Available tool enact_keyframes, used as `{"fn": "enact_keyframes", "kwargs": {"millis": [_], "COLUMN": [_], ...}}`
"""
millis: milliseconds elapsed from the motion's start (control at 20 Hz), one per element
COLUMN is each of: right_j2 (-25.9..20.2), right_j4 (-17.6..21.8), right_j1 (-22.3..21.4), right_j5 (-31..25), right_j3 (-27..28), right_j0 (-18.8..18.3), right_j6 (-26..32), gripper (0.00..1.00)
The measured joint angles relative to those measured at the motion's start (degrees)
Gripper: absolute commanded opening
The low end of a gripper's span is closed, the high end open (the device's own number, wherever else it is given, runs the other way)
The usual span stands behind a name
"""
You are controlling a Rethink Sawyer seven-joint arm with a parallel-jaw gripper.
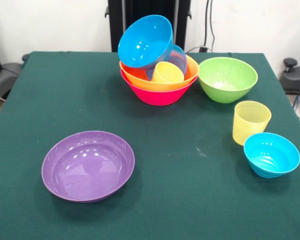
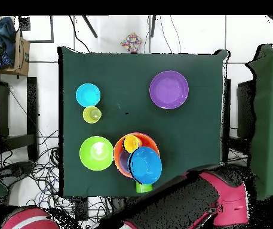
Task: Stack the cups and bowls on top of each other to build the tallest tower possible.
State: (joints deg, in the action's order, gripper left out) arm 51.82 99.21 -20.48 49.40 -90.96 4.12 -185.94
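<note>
My gripper is outside the front view, and only its red and black body shows (image 2: 222,197) at the table's (image 1: 35,100) edge in the overhead view, so I cannot tell how my jaws stand. The tower (image 1: 157,62) leans near the table's robot-side edge: pink bowl (image 1: 157,96) lowest, orange bowl (image 1: 140,76) nested in it, a yellow-orange cup (image 1: 167,73) inside, and a medium blue bowl (image 1: 145,41) tipped steeply on top. The green bowl (image 1: 227,79), ribbed pale yellow cup (image 1: 251,121), small blue bowl (image 1: 271,154) and purple bowl (image 1: 88,165) sit loose, and I judge any added piece or nudge could slide the tilted blue bowl off.
</note>
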Motion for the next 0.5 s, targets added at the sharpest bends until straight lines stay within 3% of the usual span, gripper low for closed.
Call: {"fn": "enact_keyframes", "kwargs": {"millis": [500], "right_j2": [-1.4], "right_j4": [0.8], "right_j1": [0.1], "right_j5": [0.0], "right_j3": [0.9], "right_j0": [-0.2], "right_j6": [0.1], "gripper": [1.00]}}
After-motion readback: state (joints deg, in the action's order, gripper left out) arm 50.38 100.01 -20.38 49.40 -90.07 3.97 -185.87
